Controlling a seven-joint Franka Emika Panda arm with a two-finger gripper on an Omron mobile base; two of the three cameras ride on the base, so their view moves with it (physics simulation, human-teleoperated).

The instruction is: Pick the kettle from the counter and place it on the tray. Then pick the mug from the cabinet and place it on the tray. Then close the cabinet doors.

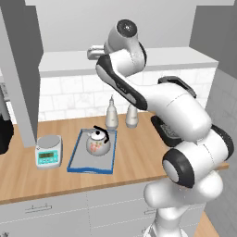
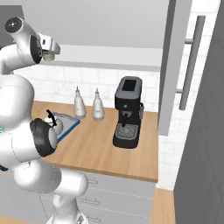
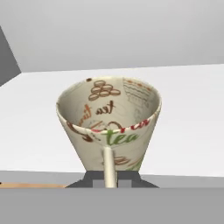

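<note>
Hand view: mug (image 3: 109, 127), cream with brown and green lettering and a biscuit motif, seen from its open mouth, its handle running down to the dark finger tips (image 3: 94, 179) at the bottom edge; the gripper (image 3: 110, 180) jaws are drawn nearly together and pinch that handle between them. The mug sits over the pale inner shelf (image 3: 183, 113) of the cabinet; whether it rests on the shelf or is lifted clear cannot be told. Left base view: white arm reaching up and back to the cabinet shelf (image 1: 69, 62), hand at shelf height. Kettle (image 1: 98, 142), round and white with reddish marks and a black arched handle, upright on the tray (image 1: 76, 159), which lies flat on the counter (image 1: 134, 157). A small teal-faced scale (image 1: 48, 156) stands just beside the tray on its left; two white bottles (image 1: 111, 116) stand behind it against the tiled wall. Right base view: black coffee machine (image 2: 127, 112) on the counter, well apart from the tray; one grey cabinet door (image 2: 175, 65) hangs open, its vertical bar handle (image 2: 193, 61) showing.
</note>
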